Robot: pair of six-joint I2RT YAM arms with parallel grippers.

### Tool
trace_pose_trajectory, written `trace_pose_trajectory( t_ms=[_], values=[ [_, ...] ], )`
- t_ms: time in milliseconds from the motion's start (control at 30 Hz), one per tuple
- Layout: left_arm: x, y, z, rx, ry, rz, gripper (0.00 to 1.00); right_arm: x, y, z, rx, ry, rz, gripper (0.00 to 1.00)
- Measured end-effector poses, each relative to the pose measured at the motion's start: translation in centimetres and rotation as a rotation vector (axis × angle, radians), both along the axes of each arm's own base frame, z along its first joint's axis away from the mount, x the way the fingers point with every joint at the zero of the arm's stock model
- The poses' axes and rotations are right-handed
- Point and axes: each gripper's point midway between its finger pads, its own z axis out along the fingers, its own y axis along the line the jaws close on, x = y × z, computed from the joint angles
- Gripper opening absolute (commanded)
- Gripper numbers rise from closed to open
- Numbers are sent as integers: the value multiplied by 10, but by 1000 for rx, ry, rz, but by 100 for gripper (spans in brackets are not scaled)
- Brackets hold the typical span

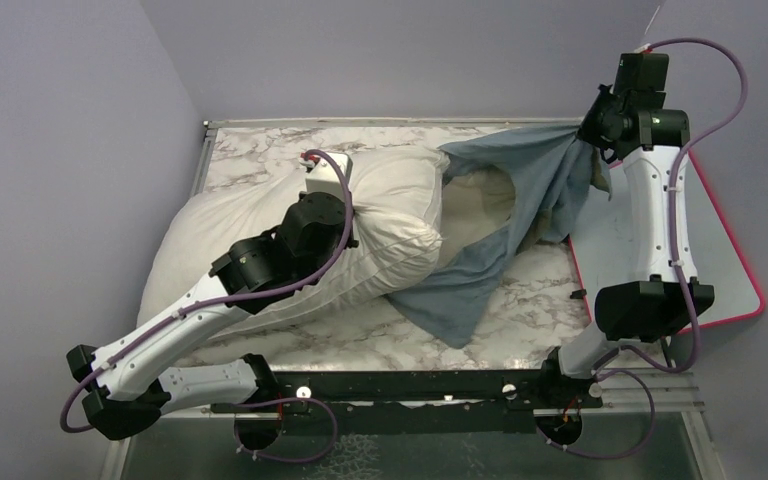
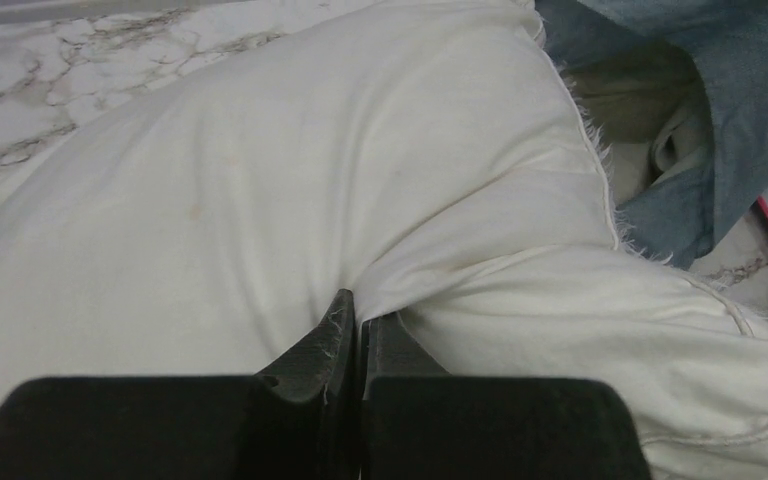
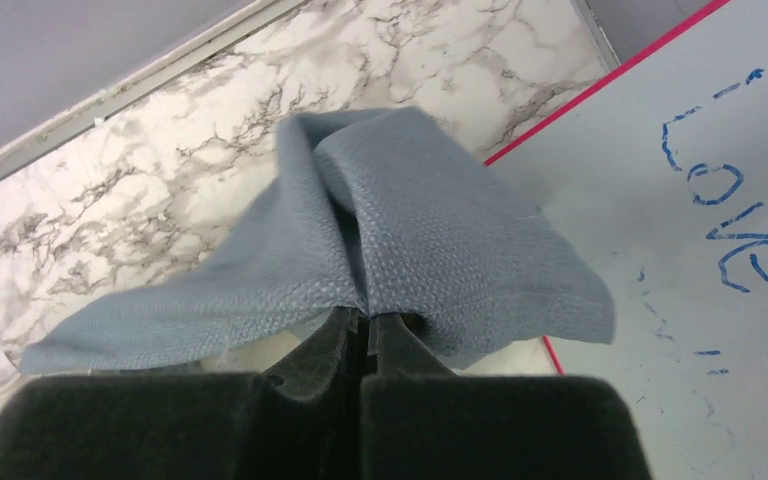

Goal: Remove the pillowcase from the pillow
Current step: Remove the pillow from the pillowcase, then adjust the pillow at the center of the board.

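**Status at this moment**

The pillow (image 1: 400, 200) lay across the left half of the marble-patterned table (image 1: 530, 300), and most of its white body was bare. The left gripper (image 2: 360, 312) was fully closed, with a fold of the pillow's white cover pinched between the fingertips, so the pillow was anchored on that side.

The pillowcase (image 1: 550, 175) was stretched from the pillow's right end toward the far right corner of the table, grey-blue face outward. The right gripper (image 3: 368, 315) was likewise fully closed on a bunched edge of the grey-blue cloth, held raised above the edge of the pink-rimmed whiteboard (image 3: 710, 200).

**Progress**

The removal was judged nearly complete. The open mouth of the case gaped just beside the pillow's right end, and a loose flap trailed toward the near edge. It could not be determined whether a corner of the pillow sat inside the mouth; the pale surface seen there may have been lining.

**Remaining**

Full separation of the case from the pillow was judged not yet done.
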Motion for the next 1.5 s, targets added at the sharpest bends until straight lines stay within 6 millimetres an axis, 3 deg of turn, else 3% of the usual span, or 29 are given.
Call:
trace_pose_trajectory(
  t_ms=[167, 300, 500, 533, 600, 667, 767, 900, 967, 1000, 1067, 1133, 1233, 1300, 1400, 1500],
  values=[
    [3, 2, -5, 20, 10, 9, 0, 4, 21, -14, 70, 17, 86, 1],
    [7, -11, -13, 30, 32, -22, 0, 0, 54, -59, 112, 110, 185, 5],
    [9, -28, -24, 35, 61, -66, 0, -35, 135, -160, 162, 361, 426, 30],
    [9, -29, -25, 34, 63, -70, 0, -42, 147, -176, 169, 407, 458, 39],
    [9, -32, -25, 32, 67, -81, 0, -51, 159, -201, 175, 481, 480, 57],
    [8, -33, -23, 26, 67, -89, 0, -59, 155, -213, 166, 512, 463, 65],
    [8, -35, -22, 20, 67, -96, 0, -61, 146, -195, 144, 451, 440, 68],
    [6, -38, -22, 13, 75, -117, 0, -61, 143, -130, 141, 236, 443, 67],
    [5, -43, -24, 10, 87, -140, 0, -66, 142, -109, 150, 143, 440, 67],
    [5, -45, -25, 10, 92, -148, 0, -70, 142, -108, 156, 119, 435, 66],
    [6, -53, -28, 12, 107, -170, 0, -80, 140, -131, 171, 147, 417, 54],
    [8, -65, -32, 12, 125, -205, 0, -91, 139, -172, 186, 248, 400, 49],
    [10, -85, -35, 5, 151, -265, 0, -109, 141, -240, 217, 457, 380, 50],
    [12, -100, -36, -5, 161, -308, 0, -129, 139, -262, 233, 546, 361, 53],
    [14, -123, -32, -24, 164, -379, 0, -128, 137, -240, 233, 484, 346, 60],
    [15, -142, -27, -48, 155, -439, 0, -106, 129, -177, 191, 278, 316, 63]
  ],
)
